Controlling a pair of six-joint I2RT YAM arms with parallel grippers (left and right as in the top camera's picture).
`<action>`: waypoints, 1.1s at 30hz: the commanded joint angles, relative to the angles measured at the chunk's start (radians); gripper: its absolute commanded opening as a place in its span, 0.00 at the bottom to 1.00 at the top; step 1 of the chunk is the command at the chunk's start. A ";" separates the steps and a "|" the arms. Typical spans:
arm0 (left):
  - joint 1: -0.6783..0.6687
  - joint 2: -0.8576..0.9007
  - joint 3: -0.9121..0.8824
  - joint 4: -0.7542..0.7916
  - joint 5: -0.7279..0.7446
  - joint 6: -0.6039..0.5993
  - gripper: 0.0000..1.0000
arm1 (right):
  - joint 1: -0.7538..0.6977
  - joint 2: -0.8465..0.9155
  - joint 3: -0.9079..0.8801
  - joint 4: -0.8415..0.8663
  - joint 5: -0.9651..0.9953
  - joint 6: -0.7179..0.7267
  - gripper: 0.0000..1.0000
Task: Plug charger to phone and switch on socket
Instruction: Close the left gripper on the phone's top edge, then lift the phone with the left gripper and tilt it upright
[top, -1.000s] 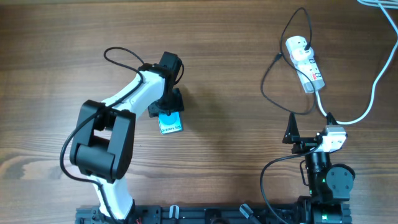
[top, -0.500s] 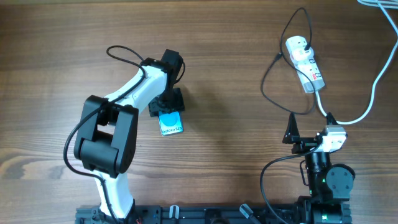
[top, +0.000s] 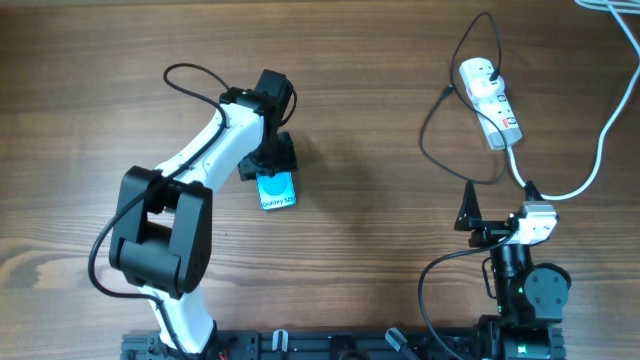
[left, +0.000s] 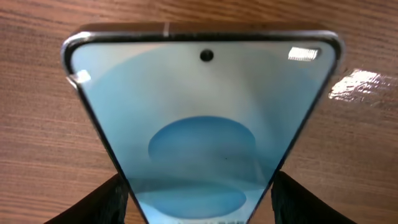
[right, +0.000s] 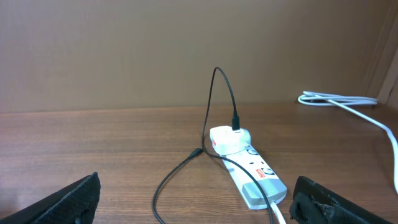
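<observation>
The phone (top: 276, 189), turquoise with a white "Galaxy S25" strip, lies left of centre. It fills the left wrist view (left: 202, 118). My left gripper (top: 272, 162) (left: 199, 208) is shut on its edges, one finger on each side. The socket (top: 491, 102) (right: 252, 174) lies at the far right, with the white adapter block (top: 477, 71) (right: 229, 138) plugged into it. The charger cable (top: 424, 140) (right: 168, 183) loops over the table, and its plug tip (top: 446, 92) (right: 196, 151) lies loose beside the socket. My right gripper (top: 468, 213) (right: 196, 199) is open and empty, in front of the socket.
A thick white cord (top: 600, 150) (right: 339, 99) runs from the socket's near end off to the upper right. The right arm's base (top: 525, 285) sits at the front right, the left arm's base (top: 236, 343) at the front left.
My left gripper has moved slightly toward the far side of the table, with the phone in it. The right arm, socket and cable have not moved.
</observation>
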 joint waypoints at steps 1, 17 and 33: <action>-0.005 -0.037 0.021 -0.003 0.011 -0.014 0.60 | 0.003 -0.011 -0.002 0.003 0.010 -0.011 1.00; -0.005 -0.037 -0.069 0.094 0.011 -0.022 0.68 | 0.003 -0.011 -0.002 0.003 0.010 -0.011 1.00; -0.051 -0.035 -0.210 0.221 0.010 -0.022 0.81 | 0.003 -0.011 -0.002 0.003 0.010 -0.011 1.00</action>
